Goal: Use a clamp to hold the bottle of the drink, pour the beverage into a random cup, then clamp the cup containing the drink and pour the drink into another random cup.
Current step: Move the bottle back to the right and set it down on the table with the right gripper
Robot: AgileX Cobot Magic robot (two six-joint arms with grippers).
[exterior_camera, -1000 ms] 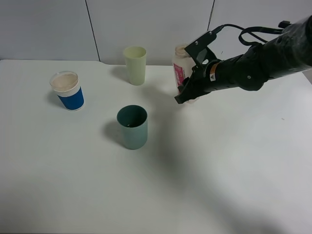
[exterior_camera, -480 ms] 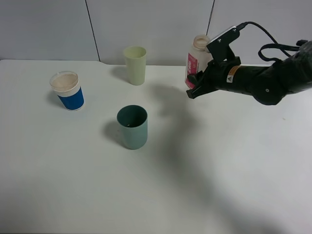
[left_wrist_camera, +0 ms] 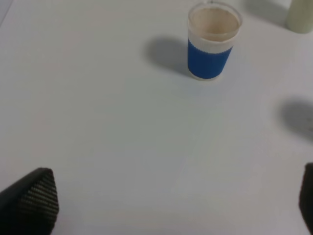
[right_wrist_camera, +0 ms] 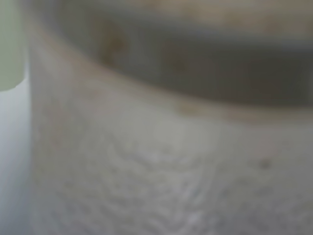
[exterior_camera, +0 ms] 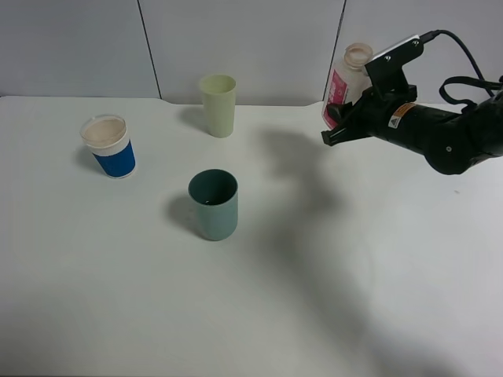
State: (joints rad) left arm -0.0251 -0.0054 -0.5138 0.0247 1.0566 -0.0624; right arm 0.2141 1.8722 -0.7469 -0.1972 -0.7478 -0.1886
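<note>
A: Where's the bottle (exterior_camera: 346, 78)?
B: Up off the surface (exterior_camera: 354, 275) at the back right, tilted. The right claw (exterior_camera: 334, 129) is clamped on it, well apart from the teal cup (exterior_camera: 214, 206).
A: And the left claw (left_wrist_camera: 168, 203)?
B: Spread wide, holding nothing.

bottle (exterior_camera: 343, 83) pink label | tumbler (exterior_camera: 214, 207) teal | cup (exterior_camera: 111, 148) blue band | tall cup (exterior_camera: 218, 105) yellow-green
</note>
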